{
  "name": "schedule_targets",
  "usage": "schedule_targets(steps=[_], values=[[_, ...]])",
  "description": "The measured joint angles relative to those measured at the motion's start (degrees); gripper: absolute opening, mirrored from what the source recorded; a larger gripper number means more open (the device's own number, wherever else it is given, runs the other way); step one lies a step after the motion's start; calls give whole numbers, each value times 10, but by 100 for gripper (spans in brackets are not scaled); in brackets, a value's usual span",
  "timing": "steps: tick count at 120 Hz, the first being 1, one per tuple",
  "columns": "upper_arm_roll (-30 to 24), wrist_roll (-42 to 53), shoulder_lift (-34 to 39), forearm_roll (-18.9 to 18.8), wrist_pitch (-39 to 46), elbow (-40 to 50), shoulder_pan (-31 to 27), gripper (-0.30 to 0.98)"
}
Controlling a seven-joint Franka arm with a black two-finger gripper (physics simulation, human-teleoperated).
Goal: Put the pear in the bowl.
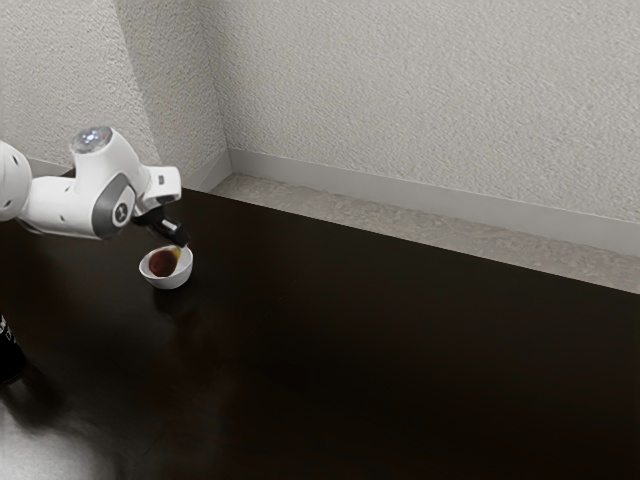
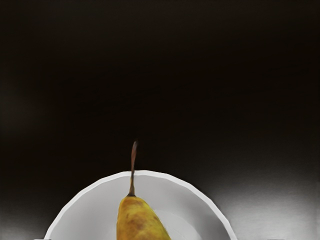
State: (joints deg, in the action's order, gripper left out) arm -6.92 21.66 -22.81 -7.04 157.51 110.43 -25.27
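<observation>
Probably to seat the pear (image 2: 140, 221), our tool (image 1: 176, 233) overhangs the bowl (image 1: 172, 282) at the exterior view's left, opening and hold unclear.

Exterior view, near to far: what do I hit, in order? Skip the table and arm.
Black object at the view's left edge → white bowl with the pear in it → strip of floor → baseboard → textured wall.

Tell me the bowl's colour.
The bowl is white, its rim and inner wall showing best in the wrist view.
</observation>
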Motion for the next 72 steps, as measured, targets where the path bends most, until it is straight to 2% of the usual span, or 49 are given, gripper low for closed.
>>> schedule_targets(steps=[16,27,43,59,72], values=[[-1,3,14,1,-6,3,8,61],[-2,5,56,18,-59,10,23,63],[3,1,146,68,-208,-4,57,65],[4,-31,187,80,-389,-114,109,66],[78,-58,192,84,-507,-191,234,66]])
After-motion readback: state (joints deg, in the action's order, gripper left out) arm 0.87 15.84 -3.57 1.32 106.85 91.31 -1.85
